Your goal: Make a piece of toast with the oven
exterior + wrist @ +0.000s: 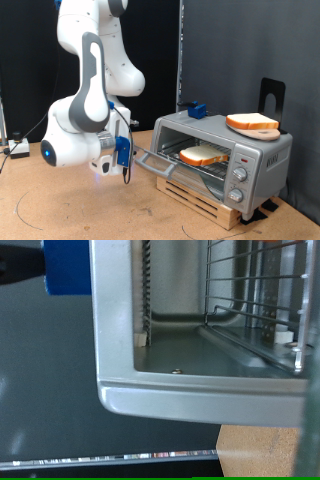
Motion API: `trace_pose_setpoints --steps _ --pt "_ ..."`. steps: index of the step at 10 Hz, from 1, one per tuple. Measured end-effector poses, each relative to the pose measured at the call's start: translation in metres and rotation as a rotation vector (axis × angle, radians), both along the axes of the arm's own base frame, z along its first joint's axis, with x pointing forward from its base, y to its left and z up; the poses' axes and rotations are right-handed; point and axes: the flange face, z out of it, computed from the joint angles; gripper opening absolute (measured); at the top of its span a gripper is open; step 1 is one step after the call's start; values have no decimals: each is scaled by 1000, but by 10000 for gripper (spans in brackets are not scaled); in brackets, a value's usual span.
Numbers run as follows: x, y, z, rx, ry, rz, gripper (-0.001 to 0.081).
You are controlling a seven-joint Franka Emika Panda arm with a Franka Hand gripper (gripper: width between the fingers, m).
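The silver-grey oven [240, 160] stands on a wooden pallet at the exterior view's right. Its glass door [155, 161] hangs open towards the exterior view's left. The piece of toast [205, 155] lies flat on the wire rack inside. A second, near-identical bread slice [252, 123] lies on the oven's roof. My gripper [123, 176] hangs just to the left of the open door's outer edge, fingers pointing sideways towards the oven, with nothing seen in it. The wrist view shows the oven's metal frame [200, 390] and wire rack [250, 290] very close; no fingers and only a sliver of the toast show there.
A small blue object [195, 109] sits on the oven's roof at the back. A black stand [272, 95] rises behind the oven. The wooden pallet [195, 195] lies on the brown table [90, 215]. Cables and a box [15, 148] lie at the far left.
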Motion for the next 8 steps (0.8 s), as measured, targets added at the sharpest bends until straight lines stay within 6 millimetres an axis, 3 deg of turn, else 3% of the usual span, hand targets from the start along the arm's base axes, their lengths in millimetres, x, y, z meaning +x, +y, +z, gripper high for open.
trace_pose_setpoints --steps 8 --pt "-26 79 38 3 -4 17 809"
